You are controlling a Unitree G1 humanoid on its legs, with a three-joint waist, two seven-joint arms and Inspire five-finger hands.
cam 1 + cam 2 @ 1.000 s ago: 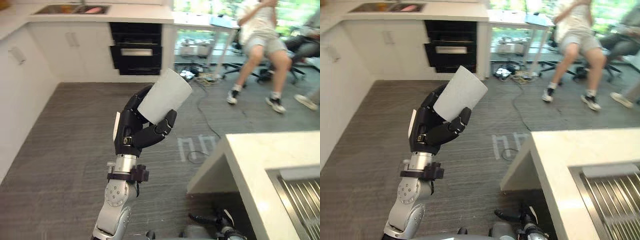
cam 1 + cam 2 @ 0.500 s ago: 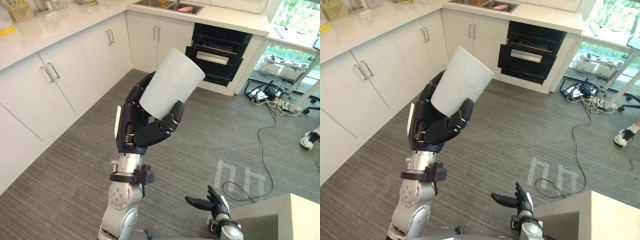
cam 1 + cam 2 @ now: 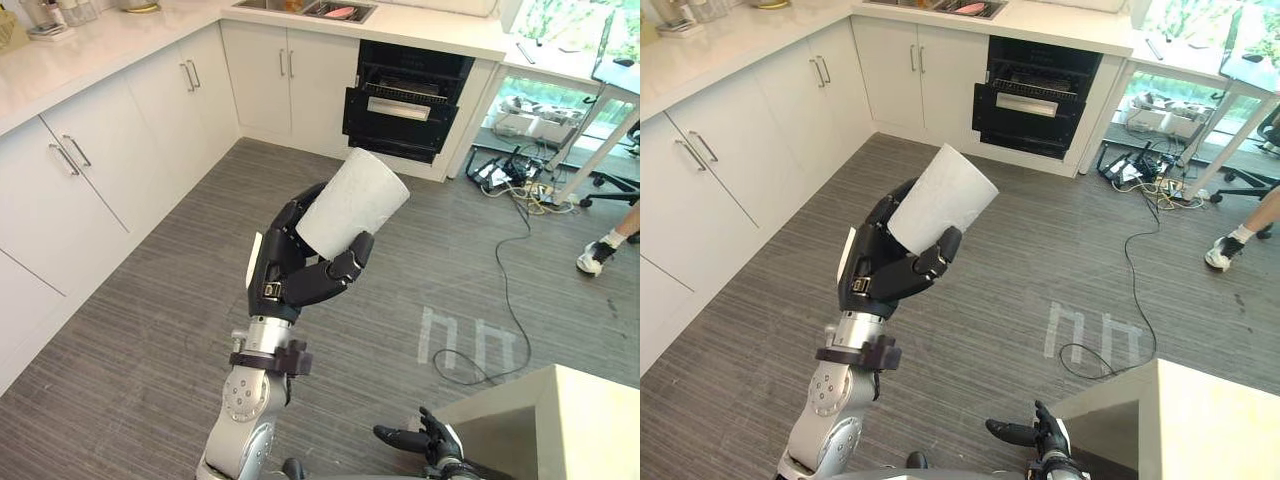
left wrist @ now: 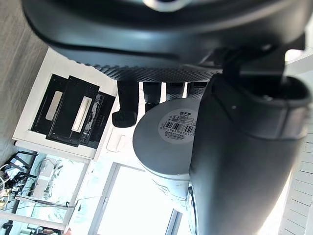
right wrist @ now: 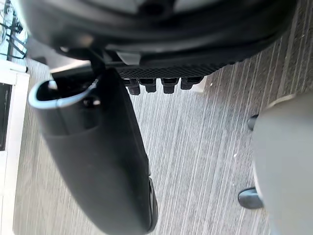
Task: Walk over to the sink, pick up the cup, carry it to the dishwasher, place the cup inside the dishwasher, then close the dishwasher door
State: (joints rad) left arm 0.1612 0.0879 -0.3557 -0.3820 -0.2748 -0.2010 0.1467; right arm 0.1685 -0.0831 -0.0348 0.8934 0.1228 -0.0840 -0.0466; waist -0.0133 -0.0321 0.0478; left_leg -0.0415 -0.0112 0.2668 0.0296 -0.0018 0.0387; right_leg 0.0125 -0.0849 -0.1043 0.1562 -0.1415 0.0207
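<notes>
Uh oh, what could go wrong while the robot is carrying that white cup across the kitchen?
1. The cup leans sideways in the left hand, gripped around its lower part, so it might slip out on the way.
2. A tangle of cables lies on the floor beside the dishwasher; the robot could trip if it drifts that way.
3. The right hand hangs low by the counter corner and might bump it.

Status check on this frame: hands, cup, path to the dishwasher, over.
Left hand shut round the white cup, cup tilted. Right hand low, open, empty. Dishwasher ahead under the counter; no obstacle seen on the floor between.
</notes>
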